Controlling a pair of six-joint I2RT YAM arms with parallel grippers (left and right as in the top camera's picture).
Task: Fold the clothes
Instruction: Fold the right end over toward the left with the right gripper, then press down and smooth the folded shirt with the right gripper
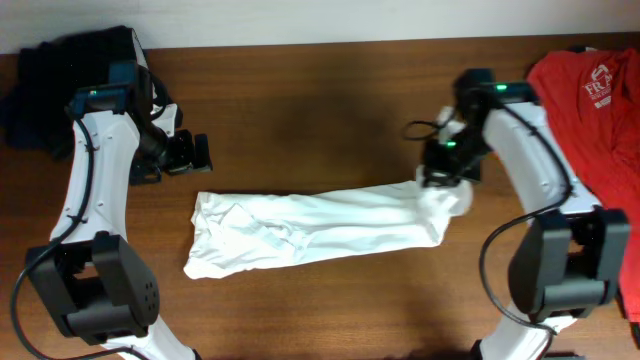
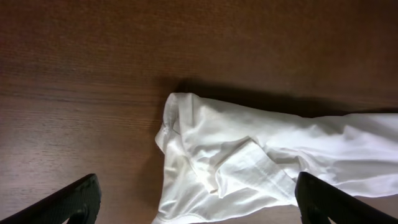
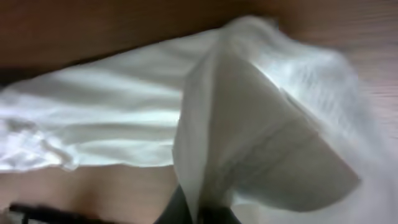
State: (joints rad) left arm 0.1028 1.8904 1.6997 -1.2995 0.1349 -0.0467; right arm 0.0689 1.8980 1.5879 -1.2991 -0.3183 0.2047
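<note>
The white shirt (image 1: 310, 230) lies as a long rumpled band across the middle of the wooden table. My right gripper (image 1: 440, 178) is shut on the shirt's right end and holds that end raised; in the right wrist view the fabric (image 3: 261, 143) drapes over the fingers and hides them. My left gripper (image 1: 190, 152) is open and empty, above the table just beyond the shirt's left end. In the left wrist view the shirt's crumpled left end (image 2: 230, 162) lies between and ahead of the two spread fingers (image 2: 199, 202). No green label shows.
A red T-shirt with white print (image 1: 595, 110) lies at the right edge of the table. A pile of black and navy garments (image 1: 60, 80) sits at the far left corner. The table's front edge runs below the shirt.
</note>
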